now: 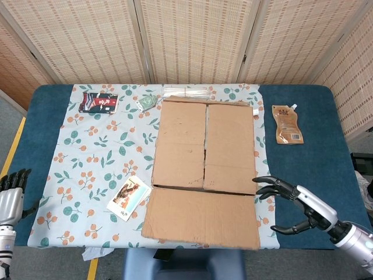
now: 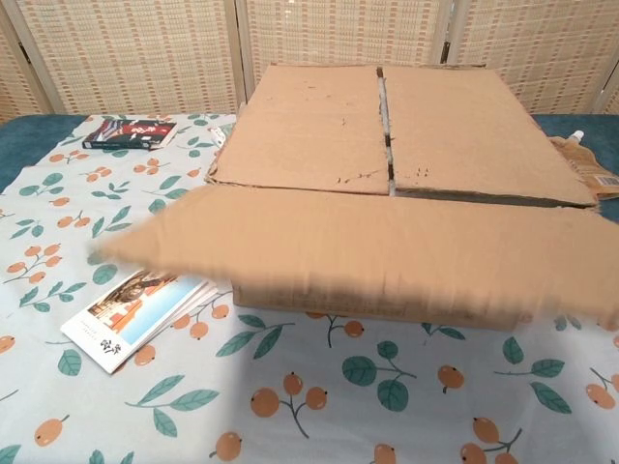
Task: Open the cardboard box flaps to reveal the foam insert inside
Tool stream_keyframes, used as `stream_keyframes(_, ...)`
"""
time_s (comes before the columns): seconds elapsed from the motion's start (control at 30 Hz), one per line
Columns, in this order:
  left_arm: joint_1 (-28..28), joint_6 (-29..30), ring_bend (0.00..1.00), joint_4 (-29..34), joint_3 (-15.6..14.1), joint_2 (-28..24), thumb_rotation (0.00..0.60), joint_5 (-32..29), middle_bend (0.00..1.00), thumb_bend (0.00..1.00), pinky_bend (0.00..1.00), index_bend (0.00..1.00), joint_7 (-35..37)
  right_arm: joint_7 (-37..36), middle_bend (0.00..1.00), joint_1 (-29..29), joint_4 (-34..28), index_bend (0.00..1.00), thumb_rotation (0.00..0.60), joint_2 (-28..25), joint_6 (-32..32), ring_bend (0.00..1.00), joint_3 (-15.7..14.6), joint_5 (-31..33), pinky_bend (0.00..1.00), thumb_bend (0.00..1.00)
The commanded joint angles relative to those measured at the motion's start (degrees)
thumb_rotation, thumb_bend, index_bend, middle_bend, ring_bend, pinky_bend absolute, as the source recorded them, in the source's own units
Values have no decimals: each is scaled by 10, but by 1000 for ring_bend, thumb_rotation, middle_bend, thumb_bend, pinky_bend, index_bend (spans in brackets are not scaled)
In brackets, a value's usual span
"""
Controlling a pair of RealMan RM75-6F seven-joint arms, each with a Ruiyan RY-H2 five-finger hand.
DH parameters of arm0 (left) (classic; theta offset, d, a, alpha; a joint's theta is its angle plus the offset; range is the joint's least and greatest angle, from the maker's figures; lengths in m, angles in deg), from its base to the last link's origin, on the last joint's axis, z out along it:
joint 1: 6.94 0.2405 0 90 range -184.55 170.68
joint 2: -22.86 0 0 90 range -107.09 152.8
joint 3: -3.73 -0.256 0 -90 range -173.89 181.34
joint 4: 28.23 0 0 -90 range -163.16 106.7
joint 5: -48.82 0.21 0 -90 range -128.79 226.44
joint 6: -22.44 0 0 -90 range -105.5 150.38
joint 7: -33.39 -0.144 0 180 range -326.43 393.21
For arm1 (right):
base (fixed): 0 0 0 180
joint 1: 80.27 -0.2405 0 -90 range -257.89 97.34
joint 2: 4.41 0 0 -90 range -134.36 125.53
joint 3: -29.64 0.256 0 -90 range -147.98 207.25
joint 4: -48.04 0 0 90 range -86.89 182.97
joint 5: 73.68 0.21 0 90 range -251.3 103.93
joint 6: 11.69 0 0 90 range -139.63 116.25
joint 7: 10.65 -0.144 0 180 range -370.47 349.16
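The cardboard box [image 1: 204, 146] stands mid-table on the floral cloth. Its front outer flap [image 1: 201, 219] is folded out toward me and lies nearly flat; it is motion-blurred in the chest view [image 2: 368, 256]. Two inner flaps [image 2: 387, 135] lie shut over the top, meeting at a centre seam, so the foam insert is hidden. My right hand [image 1: 294, 204] hovers just right of the folded-out flap, fingers spread, holding nothing. At the table's near left corner is my left hand [image 1: 10, 192], empty. Neither hand shows in the chest view.
A black-and-red packet [image 1: 99, 101] and a small green packet [image 1: 145, 102] lie left of the box's back end, and a clear plastic strip [image 1: 186, 91] lies behind the box. A brown pouch [image 1: 287, 123] lies to its right. A stack of picture cards [image 1: 129, 197] sits by the box's front left corner.
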Motion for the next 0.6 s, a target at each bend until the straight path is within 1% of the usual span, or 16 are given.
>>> stream_keyframes(0.03,-2,-3,64,-1,0,0,600,-1,83,406,0,0,1,23,131,-4,-4,123,600,-3,2,215,12,11,224,261)
stream_keyframes(0.1,-3,-8,64,-1,0,-1,600,-2,82,406,0,0,2,55,126,-15,-8,152,600,-5,19,200,27,26,163,261)
stream_keyframes(0.2,-5,-12,64,-2,-1,-1,600,-4,82,406,0,0,-2,130,103,-39,-17,347,600,-6,61,134,57,62,30,260)
stream_keyframes(0.23,-6,-12,64,-3,-1,-1,600,-4,82,406,0,0,-4,168,93,-51,-22,381,600,-6,82,109,71,81,9,261)
stream_keyframes(0.3,-6,-13,64,-1,-2,-2,600,-3,82,406,0,0,-4,231,76,-68,-29,428,600,-2,113,70,96,114,0,261)
stream_keyframes(0.4,-7,-20,62,1,-4,-7,600,-1,83,406,0,0,2,350,54,-100,-32,465,600,12,168,31,133,166,0,261)
stream_keyframes(0.53,-11,-36,48,-1,-7,-12,600,-3,82,406,0,0,12,513,44,-145,-28,541,600,44,233,3,179,234,0,261)
stream_keyframes(0.6,-13,-44,47,-2,-8,-13,600,-5,82,406,0,0,15,584,44,-163,-21,589,589,61,256,0,196,265,0,261)
